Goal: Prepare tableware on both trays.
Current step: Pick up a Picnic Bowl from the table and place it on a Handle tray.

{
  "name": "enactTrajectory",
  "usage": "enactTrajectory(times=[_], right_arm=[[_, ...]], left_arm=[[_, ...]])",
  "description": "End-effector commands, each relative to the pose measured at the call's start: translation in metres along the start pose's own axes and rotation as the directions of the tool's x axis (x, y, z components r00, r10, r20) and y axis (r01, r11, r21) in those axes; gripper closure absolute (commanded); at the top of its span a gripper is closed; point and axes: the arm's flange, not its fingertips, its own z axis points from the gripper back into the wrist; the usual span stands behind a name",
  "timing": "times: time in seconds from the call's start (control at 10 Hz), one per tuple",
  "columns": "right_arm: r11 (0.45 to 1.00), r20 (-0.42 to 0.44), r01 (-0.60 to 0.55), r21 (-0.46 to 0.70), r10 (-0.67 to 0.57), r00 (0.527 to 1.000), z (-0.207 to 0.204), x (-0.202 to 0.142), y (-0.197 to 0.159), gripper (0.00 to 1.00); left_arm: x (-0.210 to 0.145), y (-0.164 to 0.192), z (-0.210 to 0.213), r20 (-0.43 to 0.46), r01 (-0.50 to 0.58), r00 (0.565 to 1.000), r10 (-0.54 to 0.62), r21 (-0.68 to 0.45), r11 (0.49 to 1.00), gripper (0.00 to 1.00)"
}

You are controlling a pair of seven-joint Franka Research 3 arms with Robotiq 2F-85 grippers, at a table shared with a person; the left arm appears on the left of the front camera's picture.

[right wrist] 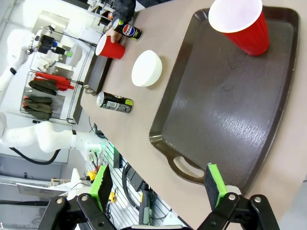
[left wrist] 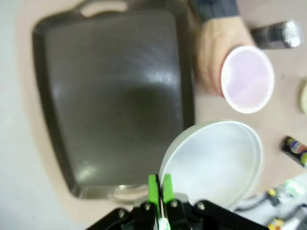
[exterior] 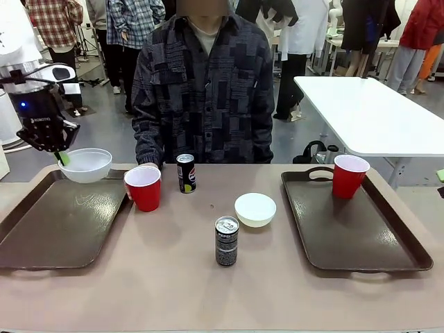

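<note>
My left gripper (exterior: 62,157) is shut on the near rim of a pale bowl (exterior: 86,165), holding it high over the near right part of the left tray (exterior: 59,222). In the left wrist view its green pads (left wrist: 154,189) pinch the bowl (left wrist: 216,160) beside the tray (left wrist: 115,91). A person's hand (left wrist: 211,52) grips a red cup (exterior: 143,188) at that tray's right edge. On the table between the trays are a white bowl (exterior: 255,209) and two black cans (exterior: 185,173) (exterior: 226,241). My right gripper (right wrist: 158,187) stands open above the near end of the right tray (right wrist: 225,115), which carries a red cup (right wrist: 242,26).
The person stands at the far side of the table, close to the left tray's far right corner. A white table (exterior: 374,111) stands behind on the right. Bare tabletop lies along the front edge (exterior: 222,298) and between the trays.
</note>
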Motion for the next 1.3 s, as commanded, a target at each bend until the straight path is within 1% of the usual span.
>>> enactTrajectory(times=[0.0, 0.4, 0.5, 0.6, 0.7, 0.8, 0.9, 1.1, 1.2], right_arm=[[1.000, 0.003, -0.001, 0.008, 0.001, 1.000, 0.000, 0.000, 0.000, 0.00], [1.000, 0.003, -0.001, 0.008, 0.001, 1.000, 0.000, 0.000, 0.000, 0.00], [1.000, 0.003, -0.001, 0.008, 0.001, 1.000, 0.000, 0.000, 0.000, 0.00], [1.000, 0.003, -0.001, 0.008, 0.001, 1.000, 0.000, 0.000, 0.000, 0.00], [1.000, 0.003, -0.001, 0.008, 0.001, 1.000, 0.000, 0.000, 0.000, 0.00], [1.000, 0.003, -0.001, 0.008, 0.001, 1.000, 0.000, 0.000, 0.000, 0.00], [1.000, 0.003, -0.001, 0.008, 0.001, 1.000, 0.000, 0.000, 0.000, 0.00], [1.000, 0.003, -0.001, 0.008, 0.001, 1.000, 0.000, 0.000, 0.000, 0.00], [1.000, 0.003, -0.001, 0.008, 0.001, 1.000, 0.000, 0.000, 0.000, 0.00]], left_arm=[[-0.007, -0.003, -0.005, -0.010, -0.014, 1.000, 0.014, -0.039, 0.999, 1.00], [-0.007, -0.003, -0.005, -0.010, -0.014, 1.000, 0.014, -0.039, 0.999, 1.00], [-0.002, -0.003, -0.005, -0.011, -0.007, 1.000, 0.007, -0.023, 1.000, 0.96], [-0.061, 0.030, 0.009, -0.145, 0.146, 0.979, -0.147, -0.018, 0.989, 0.96], [-0.112, 0.062, 0.019, -0.158, 0.232, 0.961, -0.226, 0.024, 0.972, 0.96], [-0.116, 0.068, 0.017, -0.153, 0.203, 0.969, -0.192, 0.062, 0.977, 0.96], [-0.111, 0.066, 0.014, -0.170, 0.173, 0.972, -0.160, 0.063, 0.983, 0.96], [-0.099, 0.059, 0.008, -0.162, 0.168, 0.974, -0.155, 0.071, 0.983, 0.96], [-0.094, 0.061, 0.004, -0.146, 0.152, 0.979, -0.143, 0.058, 0.987, 0.96]])
